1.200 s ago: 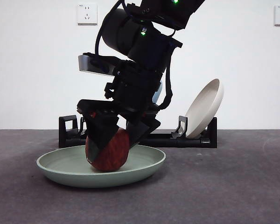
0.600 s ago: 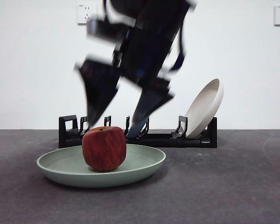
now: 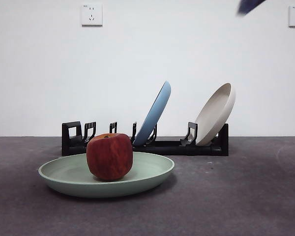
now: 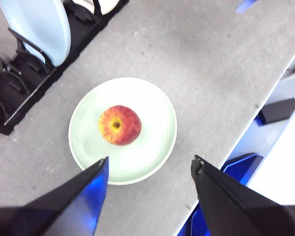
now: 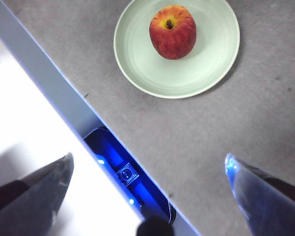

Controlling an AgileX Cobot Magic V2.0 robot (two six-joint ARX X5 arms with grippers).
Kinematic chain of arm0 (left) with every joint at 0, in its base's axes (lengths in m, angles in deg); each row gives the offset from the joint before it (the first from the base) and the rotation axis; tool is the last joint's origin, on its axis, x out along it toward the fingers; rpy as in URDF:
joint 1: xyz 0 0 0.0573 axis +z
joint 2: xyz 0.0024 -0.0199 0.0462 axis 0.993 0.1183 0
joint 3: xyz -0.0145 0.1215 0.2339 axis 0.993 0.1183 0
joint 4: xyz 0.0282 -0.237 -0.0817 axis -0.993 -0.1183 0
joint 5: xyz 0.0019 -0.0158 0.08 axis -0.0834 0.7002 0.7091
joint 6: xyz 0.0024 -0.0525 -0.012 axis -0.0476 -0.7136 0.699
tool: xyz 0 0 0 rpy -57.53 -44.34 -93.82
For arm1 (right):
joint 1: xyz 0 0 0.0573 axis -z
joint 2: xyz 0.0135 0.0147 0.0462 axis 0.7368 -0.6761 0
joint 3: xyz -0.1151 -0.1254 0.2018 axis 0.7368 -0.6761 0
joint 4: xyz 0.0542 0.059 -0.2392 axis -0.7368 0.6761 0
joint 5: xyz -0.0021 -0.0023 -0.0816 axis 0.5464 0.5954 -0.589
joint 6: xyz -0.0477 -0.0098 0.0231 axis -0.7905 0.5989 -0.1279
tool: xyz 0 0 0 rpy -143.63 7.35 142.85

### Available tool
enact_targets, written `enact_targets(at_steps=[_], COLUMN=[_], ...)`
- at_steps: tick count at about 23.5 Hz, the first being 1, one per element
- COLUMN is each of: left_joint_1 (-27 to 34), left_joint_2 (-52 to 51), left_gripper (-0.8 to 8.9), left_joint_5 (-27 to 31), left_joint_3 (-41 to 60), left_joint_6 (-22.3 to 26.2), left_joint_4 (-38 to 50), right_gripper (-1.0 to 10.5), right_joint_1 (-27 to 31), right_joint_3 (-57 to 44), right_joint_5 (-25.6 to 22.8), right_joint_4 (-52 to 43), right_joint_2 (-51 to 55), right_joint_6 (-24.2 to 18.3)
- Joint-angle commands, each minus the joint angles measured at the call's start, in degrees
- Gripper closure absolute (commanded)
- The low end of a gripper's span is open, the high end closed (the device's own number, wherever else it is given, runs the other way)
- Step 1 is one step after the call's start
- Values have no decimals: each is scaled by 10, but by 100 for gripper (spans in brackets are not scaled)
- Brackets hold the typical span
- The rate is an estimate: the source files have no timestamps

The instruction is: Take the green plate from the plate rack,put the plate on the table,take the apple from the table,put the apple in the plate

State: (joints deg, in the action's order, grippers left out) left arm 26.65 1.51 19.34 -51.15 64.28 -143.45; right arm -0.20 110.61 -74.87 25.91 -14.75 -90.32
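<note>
The red apple (image 3: 109,156) sits upright in the middle of the green plate (image 3: 155,173), which lies flat on the table (image 3: 236,201) in front of the plate rack (image 3: 187,146). No gripper touches either one. My left gripper (image 4: 150,164) hangs open high above the plate (image 4: 152,147) and the apple (image 4: 120,125). My right gripper (image 5: 147,164) is also open and raised, over the table's edge beside the plate (image 5: 206,64) and the apple (image 5: 172,32). Only a dark arm tip (image 3: 250,5) shows in the front view, at the top right.
A light blue plate (image 3: 155,113) and a beige plate (image 3: 216,114) lean in the rack behind. The rack's left slots (image 3: 78,132) hold nothing. The table's edge (image 5: 64,93) runs close by the green plate.
The gripper that was shut on the apple over the plate opened, then rose up and away to the right. The apple stays resting on the plate.
</note>
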Motion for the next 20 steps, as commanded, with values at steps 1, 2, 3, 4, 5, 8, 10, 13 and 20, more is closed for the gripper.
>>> enact_targets(at_steps=[1,2,3,4,5,8,10,13,20], left_joint_1=[-1,-1,-1,-1,-1,-1,-1,-1,-1], left_joint_2=[0,0,0,0,0,0,0,0,0], left_gripper=[531,531,532,532,535,556,663,828,822], left_joint_5=[-3,-3,-3,-3,-3,-17,-43,-79,-105], left_joint_3=[-1,-1,-1,-1,-1,-1,-1,-1,-1], left_joint_6=[-7,-8,-9,-9,-9,-9,-9,-11,-10], left_joint_4=[-6,-9,-12,-15,-19,-28,-30,-30,-31], right_gripper=[352,353,353,354,360,525,676,940,957], right_joint_1=[-2,-2,-2,-2,-2,-2,-2,-2,-2], right_joint_3=[1,1,1,1,1,1,1,1,1], right_joint_5=[1,1,1,1,1,0,1,1,0], right_joint_4=[27,38,50,61,72,94,101,103,97], right_joint_2=[32,42,51,58,65,79,84,87,87], right_joint_6=[17,23,26,27,28,36,38,38,45])
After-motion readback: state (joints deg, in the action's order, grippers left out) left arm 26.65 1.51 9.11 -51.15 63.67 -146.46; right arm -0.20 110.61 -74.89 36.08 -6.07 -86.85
